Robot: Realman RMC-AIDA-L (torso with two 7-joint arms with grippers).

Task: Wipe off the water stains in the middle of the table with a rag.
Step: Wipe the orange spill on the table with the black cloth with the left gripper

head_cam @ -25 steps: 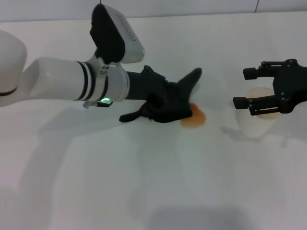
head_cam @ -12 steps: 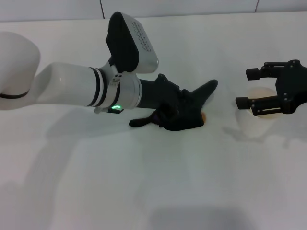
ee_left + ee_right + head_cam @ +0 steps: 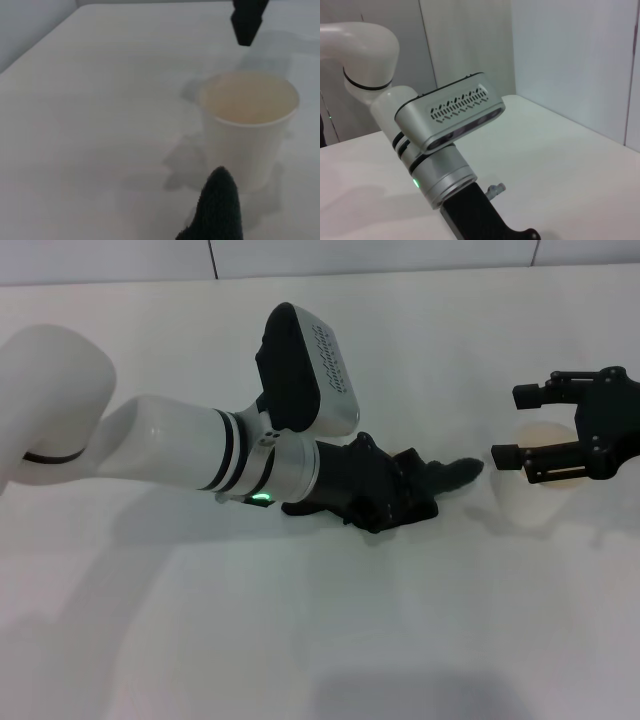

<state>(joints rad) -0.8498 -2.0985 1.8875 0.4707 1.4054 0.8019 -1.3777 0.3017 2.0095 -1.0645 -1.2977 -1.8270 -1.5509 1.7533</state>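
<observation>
The dark rag (image 3: 441, 480) lies pressed on the white table (image 3: 300, 640) in the middle, its pointed corner toward the right. My left gripper (image 3: 392, 502) is shut on the rag and holds it down. The water stains do not show; the rag and gripper cover the spot. The rag's tip also shows in the left wrist view (image 3: 218, 210), close to the white cup (image 3: 247, 125). My right gripper (image 3: 512, 426) hovers open over the cup (image 3: 540, 485) at the right.
The white paper cup stands just right of the rag's tip. A right gripper finger (image 3: 247, 20) hangs above the cup. The left arm's wrist (image 3: 440, 165) fills the right wrist view. A wall runs along the table's far edge.
My left gripper has dragged the rag to the right across the orange stain, which showed a second ago and is now covered. The right gripper has stayed still.
</observation>
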